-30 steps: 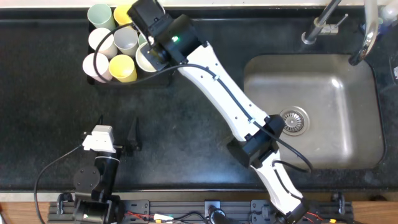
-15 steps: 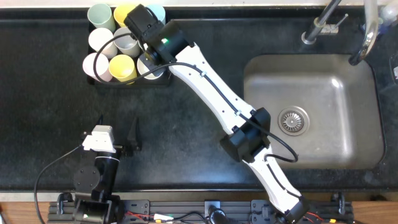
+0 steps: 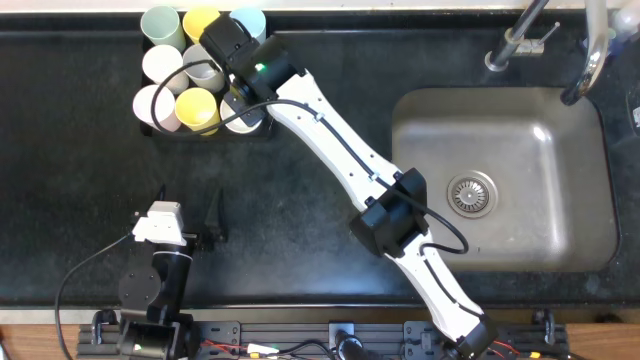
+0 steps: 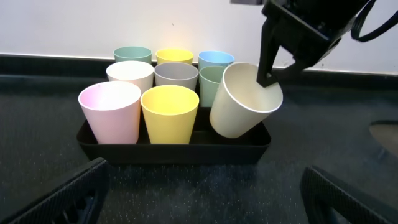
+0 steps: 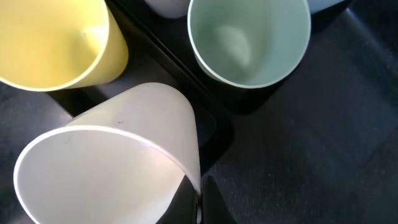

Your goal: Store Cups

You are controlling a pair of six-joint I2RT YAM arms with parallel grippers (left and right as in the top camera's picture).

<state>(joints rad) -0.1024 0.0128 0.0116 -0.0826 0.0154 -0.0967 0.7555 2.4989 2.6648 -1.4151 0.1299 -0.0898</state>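
A black tray (image 4: 174,152) at the counter's back left holds several upright cups, among them a pink one (image 4: 111,112) and a yellow one (image 4: 170,113) in its front row. My right gripper (image 4: 268,76) is shut on the rim of a cream cup (image 4: 242,102), which hangs tilted over the tray's front right corner. In the right wrist view the cream cup (image 5: 112,162) lies beside a pale green cup (image 5: 249,40) and the yellow cup (image 5: 50,40). From above, the cream cup (image 3: 243,118) sits under the right gripper (image 3: 238,92). My left gripper (image 3: 190,210) rests open on the counter in front of the tray.
A steel sink (image 3: 500,170) with a faucet (image 3: 520,40) takes up the counter's right side. The right arm stretches diagonally across the middle of the dark counter (image 3: 90,200). Bare counter lies between the tray and the left gripper.
The right gripper has shifted a little to the left and down, carrying the cream cup closer to the tray's front right corner. The left arm has not moved.
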